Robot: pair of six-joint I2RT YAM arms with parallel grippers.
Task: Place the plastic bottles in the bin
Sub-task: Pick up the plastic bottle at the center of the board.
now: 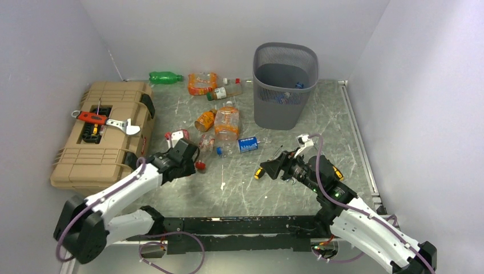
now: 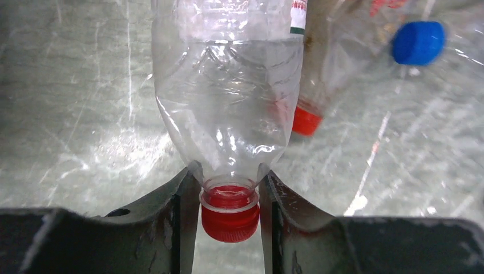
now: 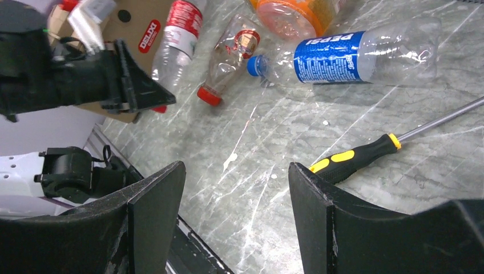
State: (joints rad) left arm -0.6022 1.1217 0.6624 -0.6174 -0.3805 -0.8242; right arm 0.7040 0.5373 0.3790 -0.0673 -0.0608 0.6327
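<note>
My left gripper [image 2: 230,211] is shut on the neck of a clear plastic bottle [image 2: 228,97] with a red cap [image 2: 230,222], whose neck is lifted off the table. In the top view that gripper [image 1: 194,162] is left of centre, the red cap [image 1: 200,165] showing at its tip. Other plastic bottles lie near: a blue-labelled one [image 1: 248,144], orange ones [image 1: 227,121], a green one [image 1: 164,77]. The dark grey mesh bin [image 1: 283,85] stands at the back right with bottles inside. My right gripper [image 3: 237,194] hangs open over bare table, holding nothing.
A tan toolbox [image 1: 103,131] with tools on top sits at the left. A black-and-yellow screwdriver [image 3: 354,160] lies just left of my right gripper. A small clear bottle with a red cap [image 2: 306,121] lies beside the gripped one. White walls enclose the table.
</note>
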